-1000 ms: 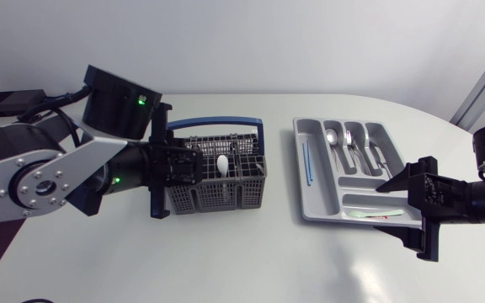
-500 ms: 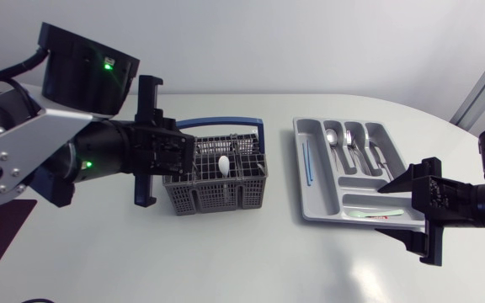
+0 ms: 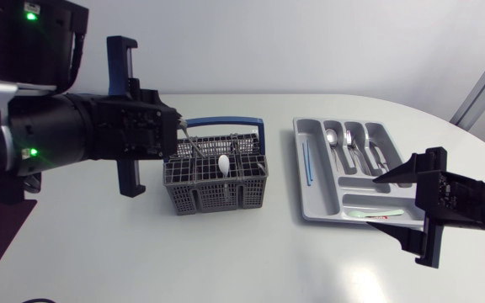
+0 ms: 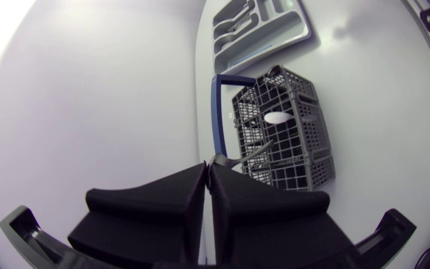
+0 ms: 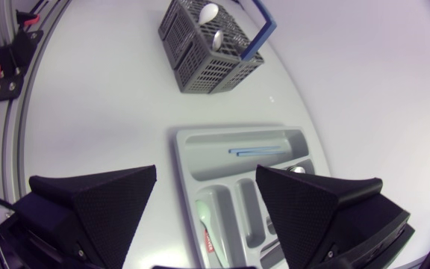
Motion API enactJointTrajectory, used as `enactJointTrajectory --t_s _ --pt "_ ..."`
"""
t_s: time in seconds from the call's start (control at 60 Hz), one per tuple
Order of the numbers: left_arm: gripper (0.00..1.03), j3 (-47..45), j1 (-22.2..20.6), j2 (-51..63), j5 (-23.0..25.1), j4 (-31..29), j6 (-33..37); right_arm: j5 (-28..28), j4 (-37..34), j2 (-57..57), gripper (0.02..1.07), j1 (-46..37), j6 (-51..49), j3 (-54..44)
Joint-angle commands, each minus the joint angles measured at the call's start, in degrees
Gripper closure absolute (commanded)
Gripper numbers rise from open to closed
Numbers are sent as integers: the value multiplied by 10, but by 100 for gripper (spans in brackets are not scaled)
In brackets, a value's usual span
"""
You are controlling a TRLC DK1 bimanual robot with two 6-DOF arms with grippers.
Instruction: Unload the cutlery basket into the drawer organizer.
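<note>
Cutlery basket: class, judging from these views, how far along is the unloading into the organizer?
Done: several spoons and a blue stick already lie in the drawer organizer. In hand: the left gripper is shut on a silver utensil at the cutlery basket. Left: at least a white spoon stands in the basket. The right gripper is open at the organizer's corner.

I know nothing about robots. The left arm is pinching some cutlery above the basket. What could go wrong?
The left gripper pinches the utensil only at its end, so it could slip or swing.
Its far end looks close to the basket and blue handle; it might snag and tip the basket.
The right gripper hangs open by the organizer, possibly crowding the drop-off.
</note>
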Motion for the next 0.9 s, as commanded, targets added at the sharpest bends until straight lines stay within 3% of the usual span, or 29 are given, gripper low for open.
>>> enactJointTrajectory --t_s 0.0,0.183,0.267,0.4,0.5,0.617,0.8,0.883 --pt "97 53 -27 13 -4 -24 -89 -5 22 -26 11 29 75 -18" --pt "97 140 -50 84 19 -80 -292 20 95 -73 11 95 216 -30" --pt "97 195 -36 135 72 -116 -404 56 133 -91 11 140 275 -38" --pt "97 244 -7 194 144 -136 -520 134 189 -104 11 220 343 -55" --pt "97 261 6 225 190 -143 -578 189 223 -107 13 278 386 -59" --pt "97 267 4 251 206 -143 -625 268 258 -106 17 353 416 -63" --pt "97 274 3 282 237 -133 -676 345 318 -81 23 419 434 -65" --pt "97 275 4 294 248 -125 -690 356 342 -62 30 430 439 -65"
